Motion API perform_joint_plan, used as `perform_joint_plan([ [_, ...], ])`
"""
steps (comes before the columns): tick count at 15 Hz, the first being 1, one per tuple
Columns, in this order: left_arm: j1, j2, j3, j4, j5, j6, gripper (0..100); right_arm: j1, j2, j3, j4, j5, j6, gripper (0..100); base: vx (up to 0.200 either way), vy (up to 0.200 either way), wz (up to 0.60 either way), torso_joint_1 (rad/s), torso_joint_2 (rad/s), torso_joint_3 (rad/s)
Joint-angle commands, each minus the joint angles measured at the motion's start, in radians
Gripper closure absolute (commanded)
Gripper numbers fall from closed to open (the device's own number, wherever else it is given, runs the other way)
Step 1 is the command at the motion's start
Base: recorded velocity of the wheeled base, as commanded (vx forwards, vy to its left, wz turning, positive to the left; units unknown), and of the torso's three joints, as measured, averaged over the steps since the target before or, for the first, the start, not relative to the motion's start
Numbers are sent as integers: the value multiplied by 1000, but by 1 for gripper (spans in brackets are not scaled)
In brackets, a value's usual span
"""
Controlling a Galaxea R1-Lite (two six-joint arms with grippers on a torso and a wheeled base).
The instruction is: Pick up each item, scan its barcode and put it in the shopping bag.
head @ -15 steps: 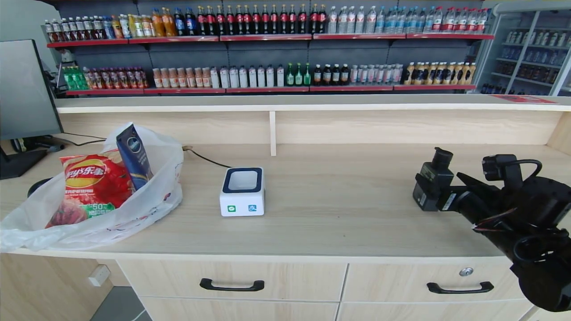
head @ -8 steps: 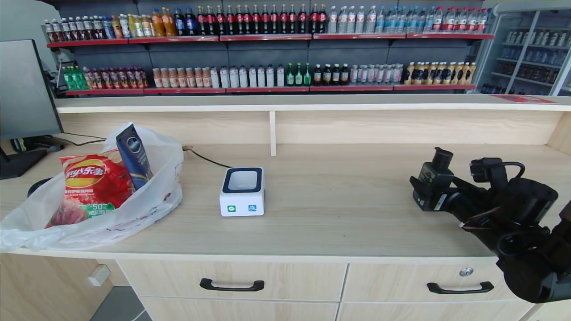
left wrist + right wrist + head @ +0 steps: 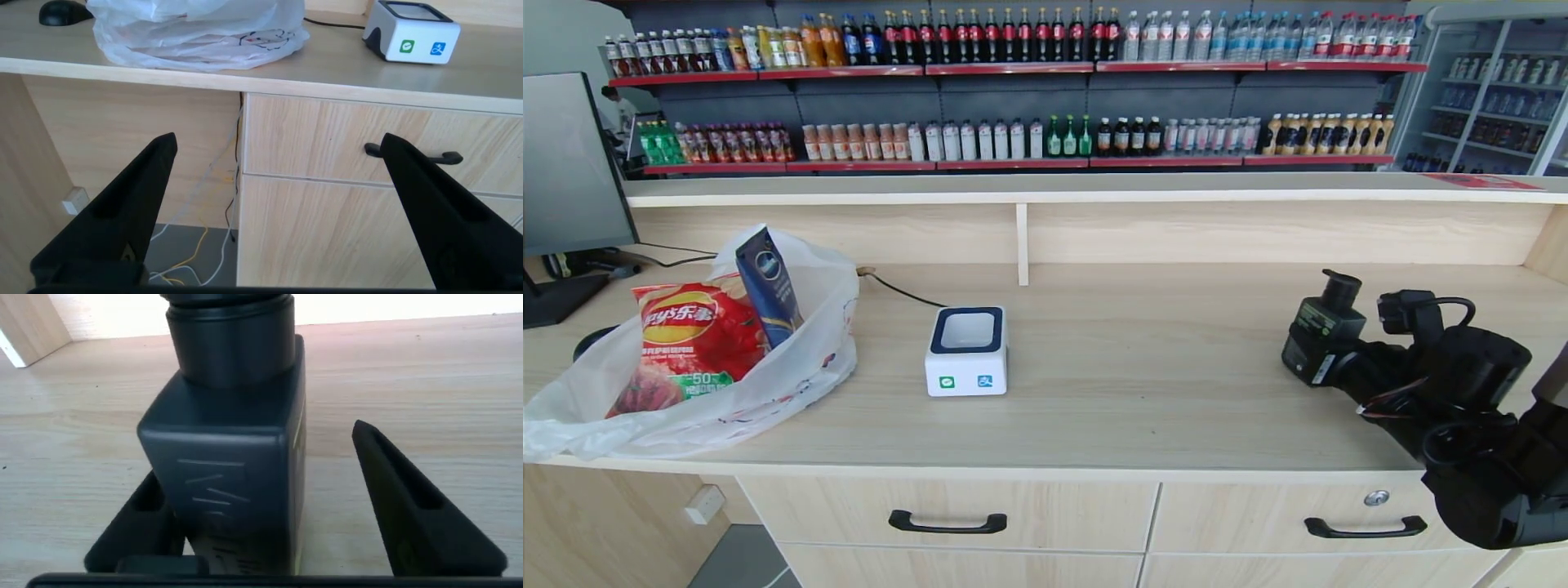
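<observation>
A dark square bottle point(image 3: 1321, 339) with a round black cap stands at the right of the wooden counter point(image 3: 1143, 384). My right gripper point(image 3: 1319, 363) is around it. In the right wrist view the bottle point(image 3: 229, 465) lies against one finger point(image 3: 135, 531), and bare wood shows between it and the other finger point(image 3: 409, 514). The white shopping bag point(image 3: 792, 359) lies at the left with a red chip bag point(image 3: 690, 335) and a blue pack point(image 3: 768, 282) inside. The white scanner point(image 3: 966, 351) sits mid-counter. My left gripper point(image 3: 278, 143) hangs open in front of the counter edge, facing the drawers.
A monitor point(image 3: 568, 163) and a black mouse point(image 3: 588, 343) stand at the far left. A raised ledge point(image 3: 1094, 196) closes off the back of the counter. The scanner's cable point(image 3: 898, 290) runs behind the bag. Drawer handles point(image 3: 413, 153) sit under the counter.
The right arm has drawn in towards the counter. The bottle has shifted slightly to the right and now leans more. Bag and scanner have not moved.
</observation>
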Motion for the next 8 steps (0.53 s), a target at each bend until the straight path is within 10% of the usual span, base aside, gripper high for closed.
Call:
perform_joint_plan([
  [1, 0, 0, 0, 0, 0, 0, 0, -1, -1, -2, -1, 1, 5, 100, 0, 0, 0, 0, 0, 0],
  [8, 2, 0, 0, 0, 0, 2, 0, -6, -95, 7, -1, 1, 20, 100, 0, 0, 0, 0, 0, 0],
])
